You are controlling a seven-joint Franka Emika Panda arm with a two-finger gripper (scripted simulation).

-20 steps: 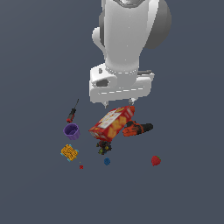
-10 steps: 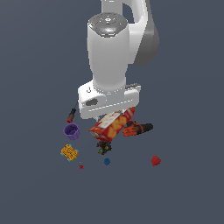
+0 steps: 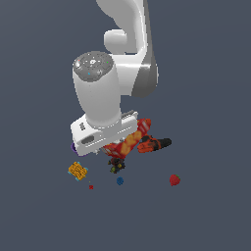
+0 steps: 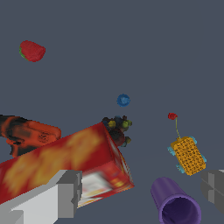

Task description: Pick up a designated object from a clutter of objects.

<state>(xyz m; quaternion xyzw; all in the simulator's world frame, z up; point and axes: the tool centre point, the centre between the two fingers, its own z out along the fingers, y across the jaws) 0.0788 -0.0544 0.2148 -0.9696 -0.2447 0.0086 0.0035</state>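
Note:
The designated object [image 4: 188, 155] is a flat yellow-orange bumpy block with light-blue edges; a thin cord runs from it to a tiny red piece [image 4: 172, 116]. In the exterior view this designated object [image 3: 77, 171] lies at the left edge of the clutter of objects. My gripper [image 4: 141, 189] is open and holds nothing. One finger [image 4: 65, 194] hangs over the red-yellow box [image 4: 65, 162], the other finger [image 4: 214, 186] lies past the purple cup [image 4: 175, 203]. The block sits ahead of the fingers, apart from them. The white hand [image 3: 103, 135] hovers above the clutter and hides the fingers in the exterior view.
A red-black drill [image 3: 153, 144] lies by the box [image 3: 128, 142]. A dark multicoloured cluster [image 3: 115, 165], a blue ball [image 3: 119, 181] and a strawberry [image 3: 174, 180] are scattered in front. The purple cup [image 3: 74, 146] peeks out beside the hand.
The hand has come down and shifted toward the exterior view's left, now over the box and cup. The red-handled screwdriver is now hidden behind it. The objects have not moved.

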